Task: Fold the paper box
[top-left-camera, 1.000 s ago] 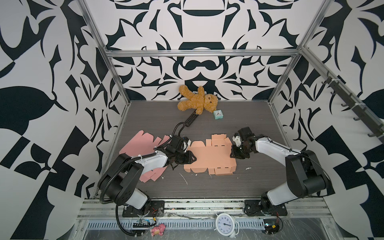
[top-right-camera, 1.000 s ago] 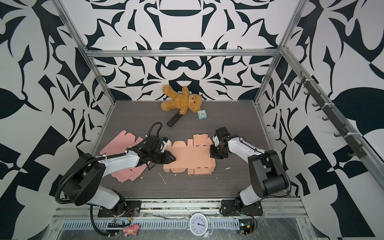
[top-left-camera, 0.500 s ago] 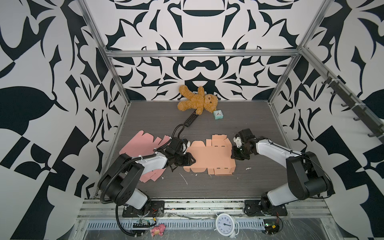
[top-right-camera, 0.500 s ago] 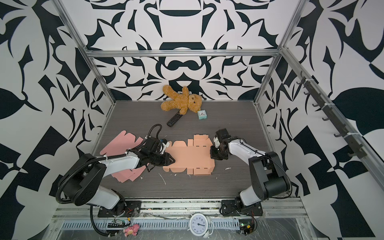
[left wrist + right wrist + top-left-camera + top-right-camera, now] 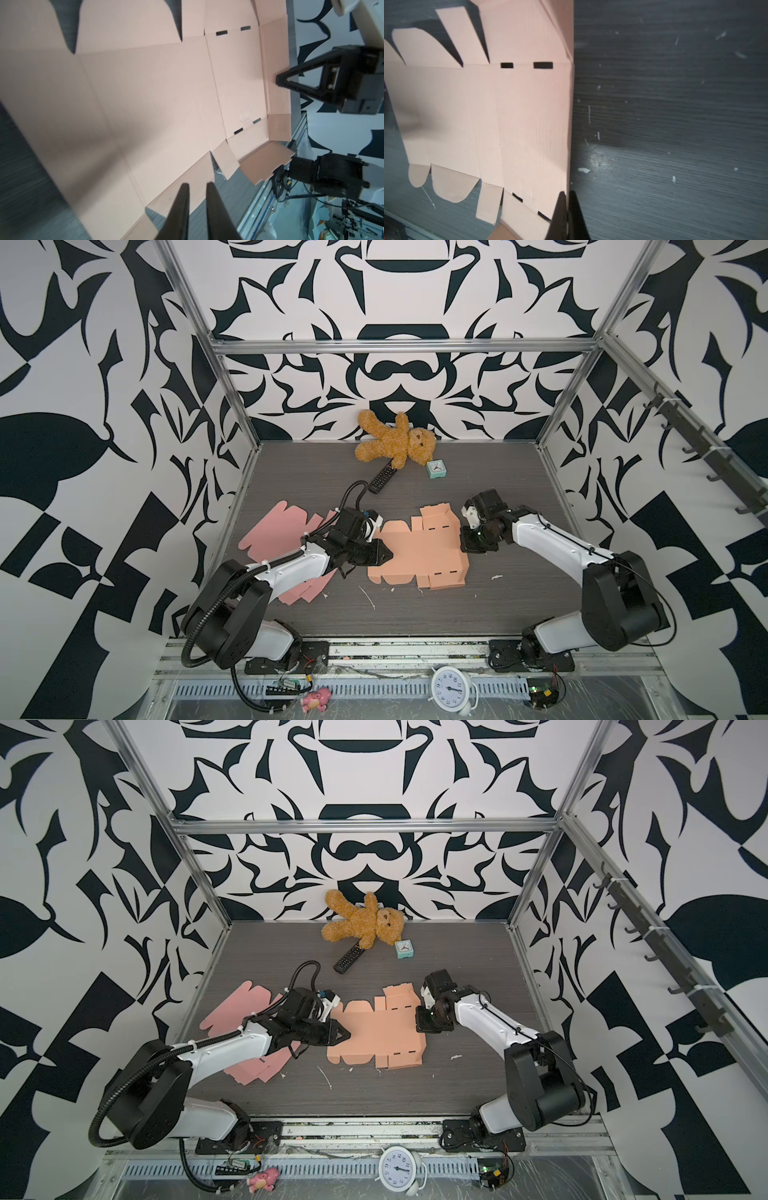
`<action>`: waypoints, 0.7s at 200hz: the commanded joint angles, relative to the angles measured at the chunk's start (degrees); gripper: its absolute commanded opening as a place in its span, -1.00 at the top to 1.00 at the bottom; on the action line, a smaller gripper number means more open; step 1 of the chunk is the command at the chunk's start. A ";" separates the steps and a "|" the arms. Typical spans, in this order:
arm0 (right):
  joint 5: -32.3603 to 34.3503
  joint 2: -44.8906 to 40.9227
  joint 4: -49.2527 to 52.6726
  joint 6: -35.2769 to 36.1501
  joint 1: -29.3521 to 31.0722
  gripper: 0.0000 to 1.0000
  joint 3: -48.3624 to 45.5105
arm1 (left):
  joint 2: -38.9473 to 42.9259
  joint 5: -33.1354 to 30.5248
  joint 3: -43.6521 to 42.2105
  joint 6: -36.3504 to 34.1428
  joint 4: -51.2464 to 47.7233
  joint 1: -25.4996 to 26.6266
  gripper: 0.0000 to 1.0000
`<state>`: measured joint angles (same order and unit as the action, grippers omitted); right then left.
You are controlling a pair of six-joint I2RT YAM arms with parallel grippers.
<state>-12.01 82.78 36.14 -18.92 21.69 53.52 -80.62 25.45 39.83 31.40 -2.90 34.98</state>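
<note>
Right gripper (image 5: 566, 192) pinched paper box (image 5: 419, 556) edge flap. Left gripper (image 5: 197, 185) barely parted, empty; contact with the sheet unclear.

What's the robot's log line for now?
object: unfolded orange cardboard box sheet | right jaws: shut on its edge | left jaws: slightly apart over it

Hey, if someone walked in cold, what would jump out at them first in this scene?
The bold black-and-white patterned walls all around, then the flat peach box blank mid-table. The left hand points at its left end, the right hand is pinched shut on its right edge; a teddy bear lies at the back wall.
</note>
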 commanded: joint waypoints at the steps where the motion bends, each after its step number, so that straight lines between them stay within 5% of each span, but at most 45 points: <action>1: 4.99 -2.09 6.32 1.70 3.60 1.00 4.59 | 0.38 1.49 4.45 -1.34 -2.50 -0.18 0.77; 44: 10.10 -2.60 12.01 2.52 8.68 1.00 9.66 | -3.61 2.18 10.14 -0.67 0.30 -0.18 0.94; 140: 11.83 -2.72 13.90 2.64 12.29 1.00 13.06 | -17.88 3.14 23.17 1.81 5.44 2.50 0.94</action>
<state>-1.58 81.67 48.69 -16.49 33.41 64.71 -96.05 28.75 60.58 31.92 0.30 36.25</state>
